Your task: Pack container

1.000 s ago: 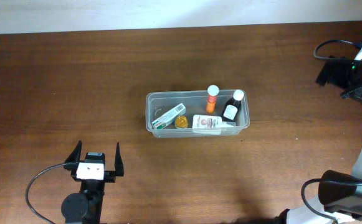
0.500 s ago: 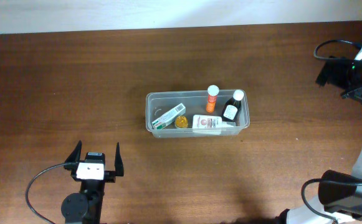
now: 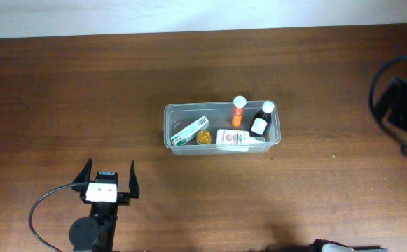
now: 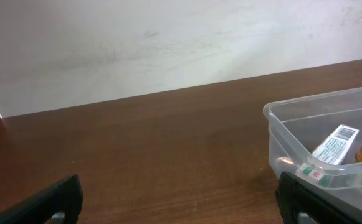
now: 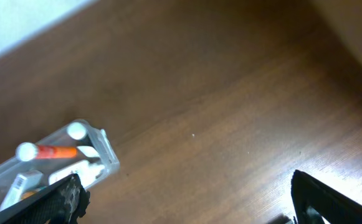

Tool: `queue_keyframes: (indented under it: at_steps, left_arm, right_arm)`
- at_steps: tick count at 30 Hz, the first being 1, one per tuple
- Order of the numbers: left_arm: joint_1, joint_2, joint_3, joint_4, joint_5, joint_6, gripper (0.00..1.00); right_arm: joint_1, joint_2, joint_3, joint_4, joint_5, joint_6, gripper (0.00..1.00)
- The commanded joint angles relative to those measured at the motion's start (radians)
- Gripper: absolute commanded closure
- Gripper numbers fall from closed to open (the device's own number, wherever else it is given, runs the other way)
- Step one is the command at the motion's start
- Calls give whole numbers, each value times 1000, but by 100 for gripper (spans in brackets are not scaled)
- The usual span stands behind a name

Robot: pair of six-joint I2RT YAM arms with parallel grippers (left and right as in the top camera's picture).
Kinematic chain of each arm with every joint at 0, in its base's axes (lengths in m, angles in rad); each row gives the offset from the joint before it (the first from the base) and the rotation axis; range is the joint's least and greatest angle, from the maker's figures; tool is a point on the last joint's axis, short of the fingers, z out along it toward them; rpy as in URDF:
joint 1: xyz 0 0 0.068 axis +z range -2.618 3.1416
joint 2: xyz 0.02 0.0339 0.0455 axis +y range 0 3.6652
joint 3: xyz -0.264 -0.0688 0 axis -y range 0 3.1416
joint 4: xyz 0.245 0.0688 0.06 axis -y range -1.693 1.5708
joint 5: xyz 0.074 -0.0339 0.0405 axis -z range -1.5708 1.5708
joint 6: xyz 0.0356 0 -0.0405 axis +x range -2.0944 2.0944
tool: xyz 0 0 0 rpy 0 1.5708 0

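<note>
The clear plastic container stands in the middle of the table. It holds an orange bottle with a white cap, a dark bottle with a white cap, a white box, a green-and-white box and a small amber jar. My left gripper is open and empty, near the front left, well clear of the container. In the left wrist view the container's corner is at the right, past the open fingers. My right gripper is open and empty, with the container at lower left.
The right arm is blurred at the far right edge of the overhead view, with its cable. A pale wall runs along the table's far edge. Bare brown wood surrounds the container on all sides.
The right arm has shifted lower at the right edge and is now blurred; its part at the bottom right has left the overhead view. The left arm and the container have not moved.
</note>
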State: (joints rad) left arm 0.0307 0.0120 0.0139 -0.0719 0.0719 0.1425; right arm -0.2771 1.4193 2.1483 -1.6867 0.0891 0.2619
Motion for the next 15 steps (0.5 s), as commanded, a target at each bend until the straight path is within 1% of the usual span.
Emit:
queue_keyframes:
  at_steps: [1, 5, 8, 10, 11, 13, 15]
  left_arm:
    - [6, -7, -5, -3, 11, 16, 1]
    - [6, -7, -5, -3, 11, 16, 1]
    - [6, -7, -5, -3, 11, 17, 1]
    - [6, -7, -5, -3, 11, 16, 1]
    - [6, -7, -5, -3, 11, 16, 1]
    - [6, -7, -5, -3, 11, 16, 1]
    - [6, -7, -5, -3, 11, 16, 1]
  right_arm:
    - [10, -128, -87, 48, 4, 10, 2]
    - [40, -272, -315, 235, -45, 10, 2]
    - [100, -399, -536, 430, -90, 10, 2]
    - [144, -492, -709, 591, -116, 10, 2]
    - [175, -562, -836, 711, -124, 10, 2]
    - [208, -663, -1019, 869, -124, 10, 2]
    - [219, -748, -1165, 979, -125, 11, 2]
